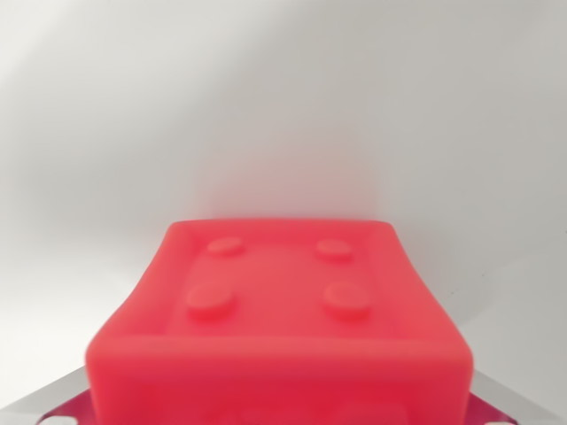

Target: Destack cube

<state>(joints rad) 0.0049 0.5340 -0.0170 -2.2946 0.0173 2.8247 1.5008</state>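
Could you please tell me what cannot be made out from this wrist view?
- Whatever lies beneath the red cube: the cube itself hides it.
- The gripper: only shiny bits show at the bottom corners, so whether its jaws are open or shut is unclear.
- The cube's near face: blurred and cut off by the bottom edge.

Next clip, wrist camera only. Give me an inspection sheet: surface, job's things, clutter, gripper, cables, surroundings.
Surface: plain white surface, bare where visible.
Job's things: glossy red plastic cube with four round studs on a recessed top, filling the lower frame, very close to the camera; whether another cube sits beneath it is hidden.
Clutter: nothing seen.
Gripper: only metallic slivers at the bottom corners, reflecting red; open or shut cannot be told.
Cables: nothing seen.
Surroundings: soft shadows on white; nothing else seen.
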